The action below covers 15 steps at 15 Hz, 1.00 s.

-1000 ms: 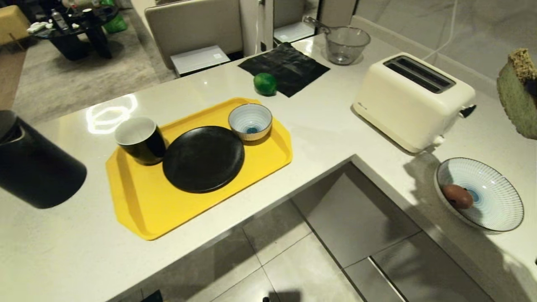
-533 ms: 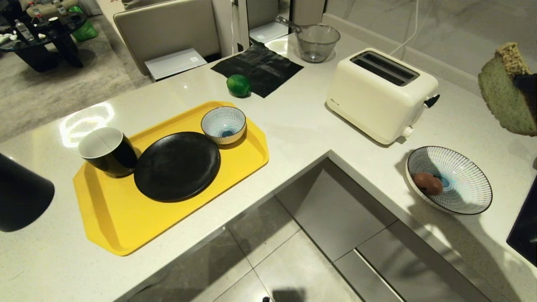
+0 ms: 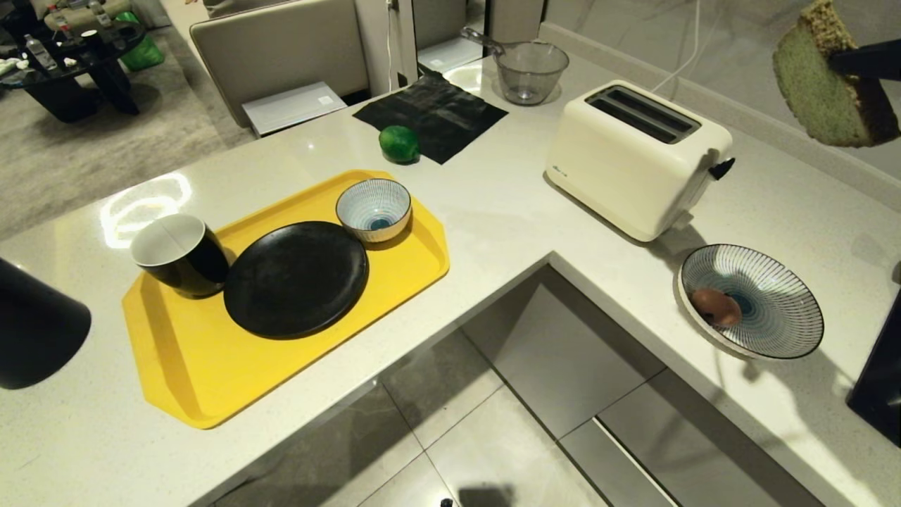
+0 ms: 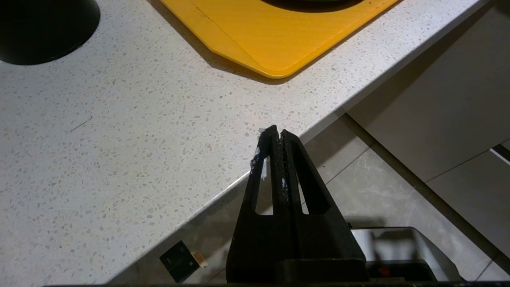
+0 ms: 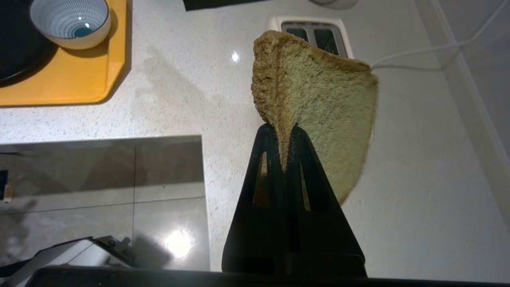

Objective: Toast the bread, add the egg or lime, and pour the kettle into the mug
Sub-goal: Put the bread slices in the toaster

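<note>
Since a moment ago my right gripper has carried the bread higher and further in over the counter, so it now hangs in the air short of the toaster, off to its right. My view itself swung sideways early in that second, which is why the whole counter sits differently.

My right jaws are clamped on one crust edge of the slice, so it stands on edge below the grip — I judge that suits dropping it narrow-side first into a slot. From my right wrist the two slots show just past the top of the slice, so it is not yet lined up over them.

My left gripper is pressed shut and empty, parked over the front edge of the counter, near the corner of the yellow tray.

The mug stands at the tray's left end, touching the black plate, with the small striped bowl at the far edge. Just off the tray's left end is the kettle. The lime rests against the black cloth; the egg lies in the wide striped bowl near the counter's right front edge — both well clear of my path.
</note>
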### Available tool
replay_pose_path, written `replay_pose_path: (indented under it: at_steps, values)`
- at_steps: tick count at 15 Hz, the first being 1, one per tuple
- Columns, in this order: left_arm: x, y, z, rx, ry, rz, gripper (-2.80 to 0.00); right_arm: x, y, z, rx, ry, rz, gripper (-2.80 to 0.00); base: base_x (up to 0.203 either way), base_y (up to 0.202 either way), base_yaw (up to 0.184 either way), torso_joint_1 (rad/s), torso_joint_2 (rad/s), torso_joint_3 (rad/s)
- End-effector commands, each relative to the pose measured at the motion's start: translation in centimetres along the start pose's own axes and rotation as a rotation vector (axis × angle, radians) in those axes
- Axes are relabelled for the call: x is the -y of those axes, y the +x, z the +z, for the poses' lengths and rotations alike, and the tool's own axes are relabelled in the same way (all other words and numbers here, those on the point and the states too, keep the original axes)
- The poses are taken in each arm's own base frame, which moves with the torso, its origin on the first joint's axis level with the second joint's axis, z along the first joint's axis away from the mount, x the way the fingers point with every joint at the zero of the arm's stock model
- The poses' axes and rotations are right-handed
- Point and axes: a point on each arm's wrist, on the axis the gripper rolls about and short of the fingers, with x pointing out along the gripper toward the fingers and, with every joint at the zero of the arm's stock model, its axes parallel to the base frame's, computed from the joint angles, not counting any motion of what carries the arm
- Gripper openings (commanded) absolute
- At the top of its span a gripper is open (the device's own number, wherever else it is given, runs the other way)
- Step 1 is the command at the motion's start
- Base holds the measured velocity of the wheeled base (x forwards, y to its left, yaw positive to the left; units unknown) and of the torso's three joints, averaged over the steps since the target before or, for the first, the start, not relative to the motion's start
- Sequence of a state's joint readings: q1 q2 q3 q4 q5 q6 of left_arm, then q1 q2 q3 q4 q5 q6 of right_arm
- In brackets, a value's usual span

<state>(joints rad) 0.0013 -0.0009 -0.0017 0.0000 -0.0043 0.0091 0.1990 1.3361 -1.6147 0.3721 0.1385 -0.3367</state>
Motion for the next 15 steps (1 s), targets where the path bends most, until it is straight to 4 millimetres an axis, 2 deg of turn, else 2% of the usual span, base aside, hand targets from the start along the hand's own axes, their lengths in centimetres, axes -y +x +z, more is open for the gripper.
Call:
replay_pose_path:
  at_steps: [1, 4, 15]
  values:
    - [0.0, 0.0, 0.0, 0.0, 0.0, 0.0, -2.8, 1.8, 3.4, -0.1, -0.015, -0.011, 0.013, -2.8, 0.0, 0.0, 0.0, 0.0, 0.0, 0.0]
    - [0.0, 0.0, 0.0, -0.001, 0.0, 0.0, -2.8, 2.6, 4.2, 0.0, -0.008, -0.037, -0.005, -2.8, 0.0, 0.0, 0.0, 0.0, 0.0, 0.0]
    - [0.0, 0.0, 0.0, -0.001, 0.0, 0.0, -2.8, 3.0, 1.9, 1.0, 0.029, 0.014, -0.063, -2.8, 0.0, 0.0, 0.0, 0.0, 0.0, 0.0]
